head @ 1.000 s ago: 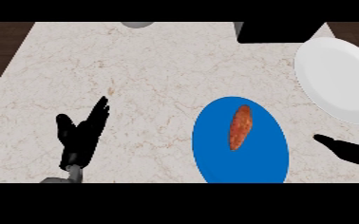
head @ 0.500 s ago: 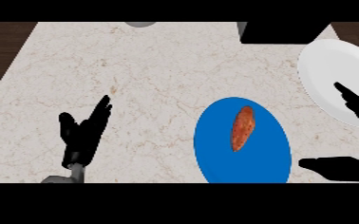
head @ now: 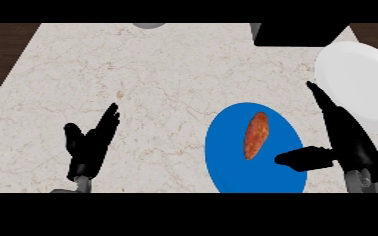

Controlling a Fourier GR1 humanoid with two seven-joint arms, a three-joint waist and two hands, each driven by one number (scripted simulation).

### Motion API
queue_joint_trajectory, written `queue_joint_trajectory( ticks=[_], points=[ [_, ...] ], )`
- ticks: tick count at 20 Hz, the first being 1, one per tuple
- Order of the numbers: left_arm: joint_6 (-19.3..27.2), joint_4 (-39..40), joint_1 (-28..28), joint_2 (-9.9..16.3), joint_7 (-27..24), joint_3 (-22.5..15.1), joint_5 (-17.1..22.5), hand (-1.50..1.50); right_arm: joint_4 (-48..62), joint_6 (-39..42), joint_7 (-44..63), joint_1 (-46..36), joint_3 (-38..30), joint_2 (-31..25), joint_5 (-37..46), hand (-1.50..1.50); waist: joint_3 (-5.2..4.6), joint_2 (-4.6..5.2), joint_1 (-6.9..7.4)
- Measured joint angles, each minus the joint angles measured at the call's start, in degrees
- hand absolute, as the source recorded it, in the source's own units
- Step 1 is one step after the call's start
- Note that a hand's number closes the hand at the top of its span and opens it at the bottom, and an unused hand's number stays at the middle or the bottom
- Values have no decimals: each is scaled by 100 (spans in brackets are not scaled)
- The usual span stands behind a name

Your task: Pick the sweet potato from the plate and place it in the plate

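The sweet potato [head: 255,134] lies on the blue plate [head: 229,165], just left of the right hand [head: 347,140], with its long axis running nearly straight away from the robot and leaning slightly right at the far end. That hand is spread wide, fingers straight and pointing away, thumb [head: 303,158] stuck out leftward over the plate's rim, short of the potato and touching nothing. The white plate [head: 351,80] sits just beyond and right of the same hand, its near edge partly behind the fingers. The left hand [head: 88,145] rests open, well to the left of both plates. The right hand is plainly the nearer one; I judge it must shift left, closing across the potato's narrow width.
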Motion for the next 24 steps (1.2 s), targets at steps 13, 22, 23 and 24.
queue_joint_trajectory(
  ticks=[13, 22, 23, 24],
  points=[
    [-161, 68, -43, -186, 28, 219, -164, 0, 700, 415, 136, -253, 208, 1358, 786, -150, 9, -7, -34],
    [-227, -121, 33, -260, 229, 303, -254, 0, 1386, 633, 42, -263, 142, 1764, 1490, -150, 0, 2, -35],
    [-239, -87, -1, -271, 231, 334, -271, 0, 1427, 688, -39, -225, 67, 1766, 1498, -150, -1, 3, -37],
    [-281, -50, -40, -264, 259, 387, -251, 0, 1503, 720, -119, -207, 21, 1796, 1533, -150, -2, 3, -39]
  ],
)
